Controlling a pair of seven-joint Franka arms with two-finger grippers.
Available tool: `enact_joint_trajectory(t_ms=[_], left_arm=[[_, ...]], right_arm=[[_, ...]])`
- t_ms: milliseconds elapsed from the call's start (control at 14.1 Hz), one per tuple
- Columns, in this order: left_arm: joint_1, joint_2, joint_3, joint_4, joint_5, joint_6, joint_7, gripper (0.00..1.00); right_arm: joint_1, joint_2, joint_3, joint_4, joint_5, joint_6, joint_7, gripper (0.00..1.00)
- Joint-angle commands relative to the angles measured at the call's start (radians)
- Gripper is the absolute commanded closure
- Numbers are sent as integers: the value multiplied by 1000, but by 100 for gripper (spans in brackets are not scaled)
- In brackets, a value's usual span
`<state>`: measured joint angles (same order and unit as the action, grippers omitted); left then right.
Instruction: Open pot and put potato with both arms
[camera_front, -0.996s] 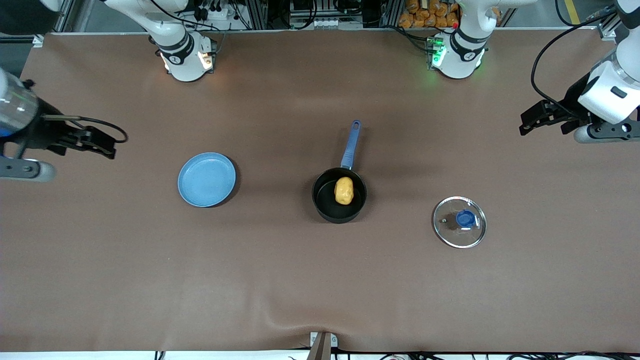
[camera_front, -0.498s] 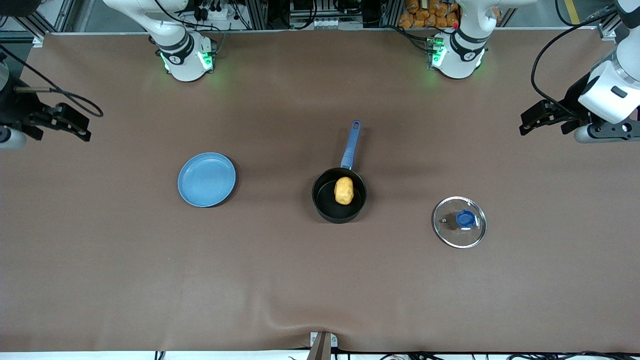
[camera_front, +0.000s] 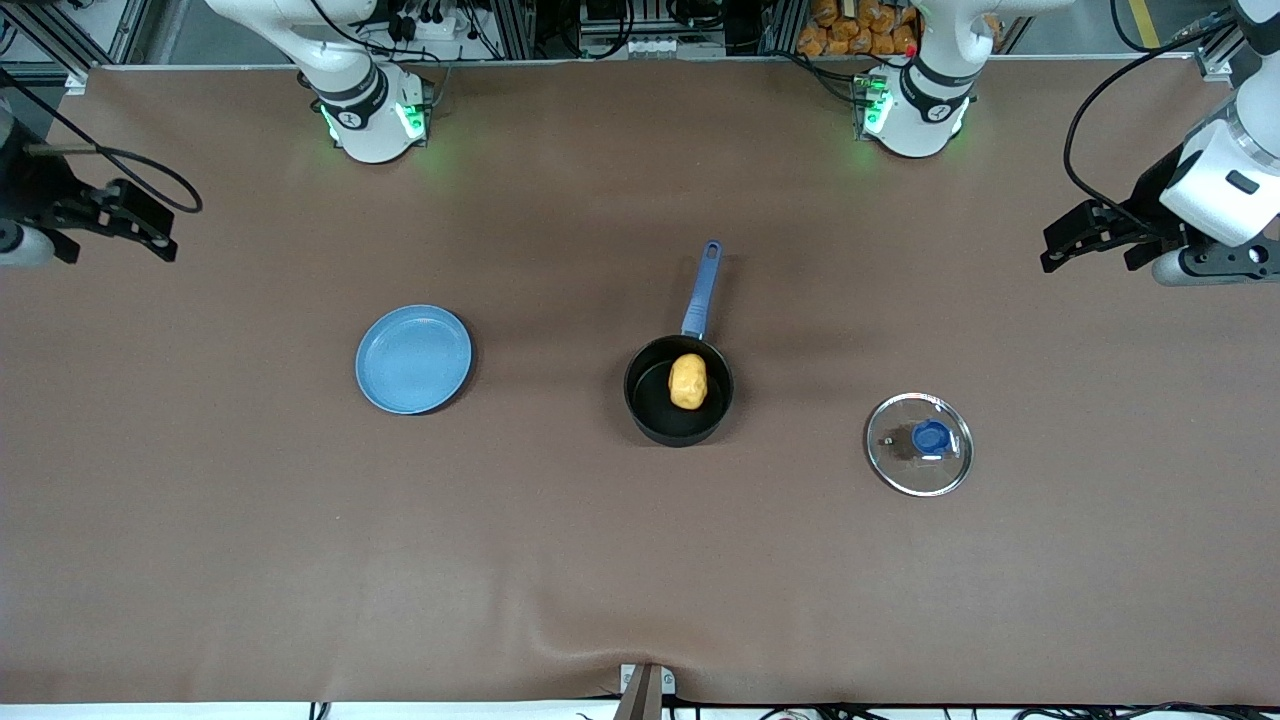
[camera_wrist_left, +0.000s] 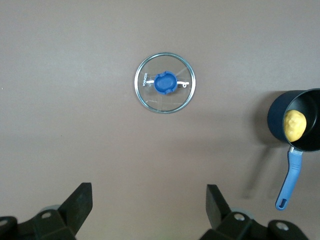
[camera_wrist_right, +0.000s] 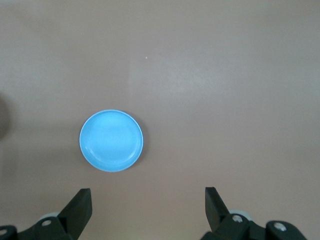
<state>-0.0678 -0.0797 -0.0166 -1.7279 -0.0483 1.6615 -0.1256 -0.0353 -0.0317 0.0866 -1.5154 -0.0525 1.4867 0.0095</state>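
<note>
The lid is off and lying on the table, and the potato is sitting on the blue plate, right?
Not quite. The lid is off, on the table, but the front view shows the potato inside the pot; nothing lies on the blue plate.

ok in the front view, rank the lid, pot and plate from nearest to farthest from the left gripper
The left gripper hangs open over the left arm's end of the table.
1. Lid: toward the left arm's end, flat on the table.
2. Pot: mid-table, potato inside.
3. Plate: toward the right arm's end.
</note>
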Motion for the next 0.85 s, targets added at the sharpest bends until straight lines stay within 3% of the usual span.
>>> enact_joint_trajectory(t_ms=[0,782], left_arm=[[3,0,1,39,-27,4,3,0],[5,-6,1,54,-25,14,0,0]], right_arm=[[18,15,-63,35,90,-48,-36,0],[40,7,-80,32,86,-40,-89,0]])
